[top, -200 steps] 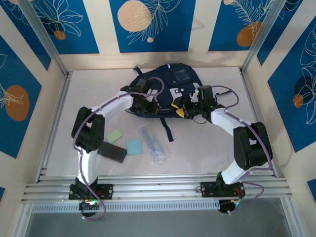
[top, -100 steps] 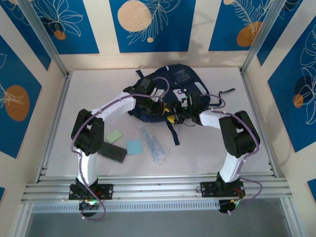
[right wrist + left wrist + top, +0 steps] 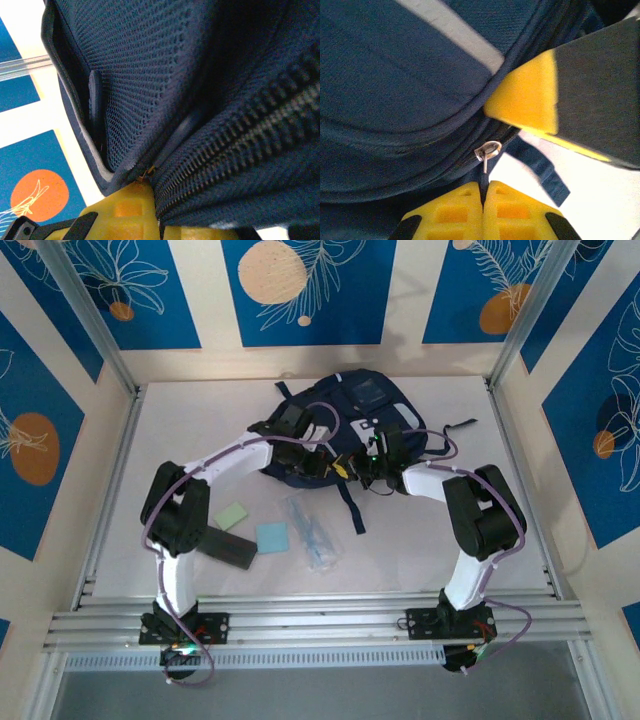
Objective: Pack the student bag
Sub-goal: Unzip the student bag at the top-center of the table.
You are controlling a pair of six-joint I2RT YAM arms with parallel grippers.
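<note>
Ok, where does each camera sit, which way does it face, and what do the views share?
Top external: above and behind the arms, looking down on the table; both arms show, left tool and right tool at the bag.
Left wrist: on the left wrist, close on the bag's zip; its yellow fingers are shut on the zip pull.
Right wrist: on the right wrist, against the bag's mesh; its yellow fingers, shut, at the bottom.
Shared: the bag, in all three.

top: high above near edge, looking down | wrists: close-up | shared: student bag (image 3: 345,390)
</note>
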